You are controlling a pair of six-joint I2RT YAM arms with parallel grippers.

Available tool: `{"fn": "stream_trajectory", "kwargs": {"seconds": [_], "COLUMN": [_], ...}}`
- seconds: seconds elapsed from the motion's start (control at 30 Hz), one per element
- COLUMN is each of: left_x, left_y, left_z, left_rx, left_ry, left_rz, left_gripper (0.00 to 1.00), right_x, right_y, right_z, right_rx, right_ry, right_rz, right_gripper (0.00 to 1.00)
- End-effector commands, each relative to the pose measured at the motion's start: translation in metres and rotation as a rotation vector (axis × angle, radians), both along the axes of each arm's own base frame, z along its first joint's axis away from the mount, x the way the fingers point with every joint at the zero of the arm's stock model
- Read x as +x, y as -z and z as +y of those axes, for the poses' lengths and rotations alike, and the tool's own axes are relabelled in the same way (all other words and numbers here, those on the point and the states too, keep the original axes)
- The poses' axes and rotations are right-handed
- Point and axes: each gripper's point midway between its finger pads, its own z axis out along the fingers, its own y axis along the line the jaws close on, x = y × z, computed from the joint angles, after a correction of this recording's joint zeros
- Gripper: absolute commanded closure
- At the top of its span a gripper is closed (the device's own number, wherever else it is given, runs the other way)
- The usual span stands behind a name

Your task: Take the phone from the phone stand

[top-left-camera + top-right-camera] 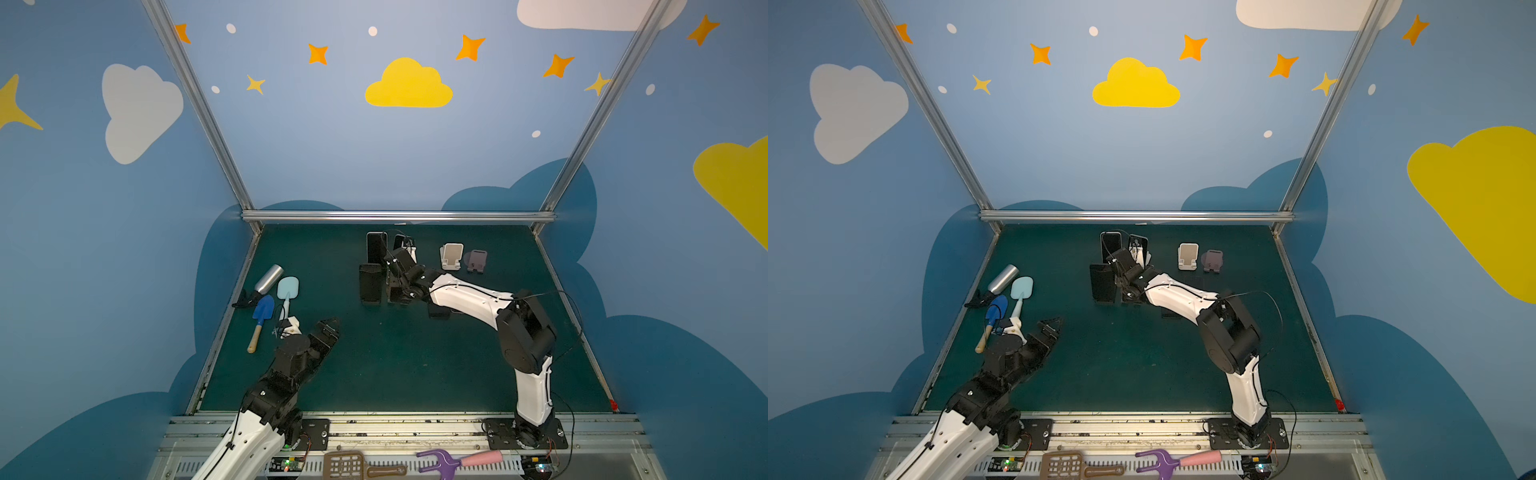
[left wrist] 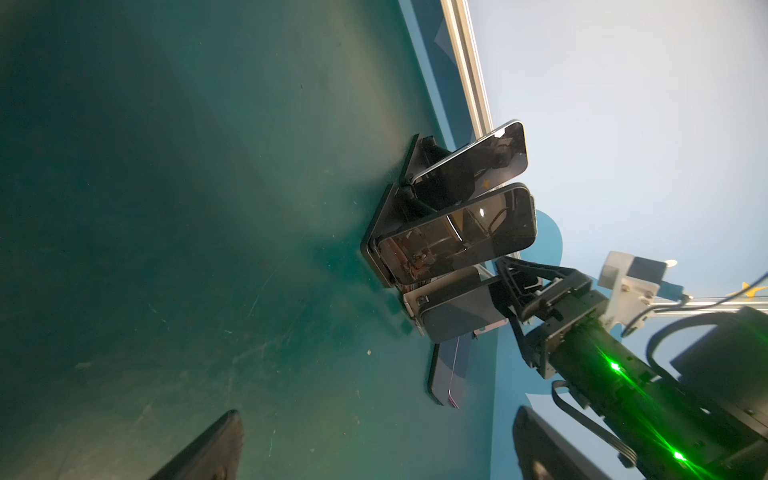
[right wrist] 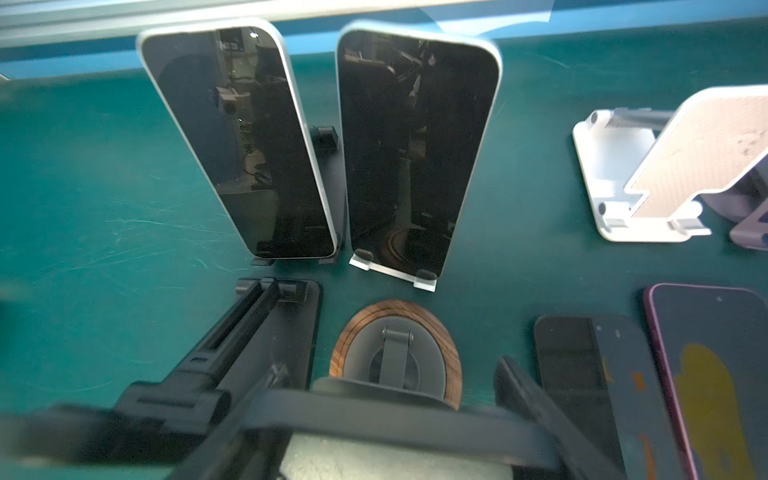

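Enclosing the scuffed green mat (image 1: 395, 365) stand blue walls (image 1: 332, 158) — cloud-painted, starred.

LAB TEST CELL: Two white-and-black robot arms (image 1: 534, 390) stand bolted to a slotted metal rail (image 1: 415, 428) at the front of a green-matted counter (image 1: 395, 365). The counter is boxed in by an aluminium frame (image 1: 399, 216) and blue walls painted with clouds (image 1: 409, 85) and stars (image 1: 470, 47). Practice props lie on the mat: phones (image 1: 377, 247), phone stands (image 1: 451, 255), a blue trowel (image 1: 263, 309) and a steel bottle (image 1: 269, 277). A bare circuit board (image 1: 286, 463) glows green below the rail.
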Motion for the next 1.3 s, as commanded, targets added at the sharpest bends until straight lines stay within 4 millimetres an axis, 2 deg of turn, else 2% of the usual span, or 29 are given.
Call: {"fn": "stream_trajectory", "kwargs": {"seconds": [0.0, 0.13, 0.4, 0.7, 1.0, 1.27], "left_x": [0.001, 0.002, 0.008, 0.016, 0.020, 0.019], "left_y": [-0.003, -0.002, -0.003, -0.005, 0.000, 0.004], "left_z": [-0.002, -0.002, -0.010, -0.032, -0.043, -0.049], "left_rx": [-0.022, -0.027, -0.035, -0.035, -0.031, -0.024], "left_ry": [0.003, -0.003, 0.024, 0.116, 0.142, 0.148], "left_rz": [-0.010, -0.017, -0.014, 0.032, 0.060, 0.072], "left_gripper": [0.00, 0.00, 0.00, 0.00, 0.00, 0.00], "right_x": [-0.005, -0.010, -0.022, -0.058, -0.100, -0.126], "right_y": [-0.042, -0.044, -0.034, -0.036, -0.025, -0.009], "right_z": [0.001, -0.008, -0.019, -0.061, -0.106, -0.125], "right_rx": [0.052, 0.041, 0.013, -0.014, -0.040, -0.042], "right_ry": [-0.016, -0.017, -0.039, -0.047, -0.059, -0.038], "right_rz": [-0.081, -0.089, -0.072, -0.054, 0.032, 0.126], "right_gripper": [0.40, 0.41, 0.41, 0.42, 0.42, 0.43]}}
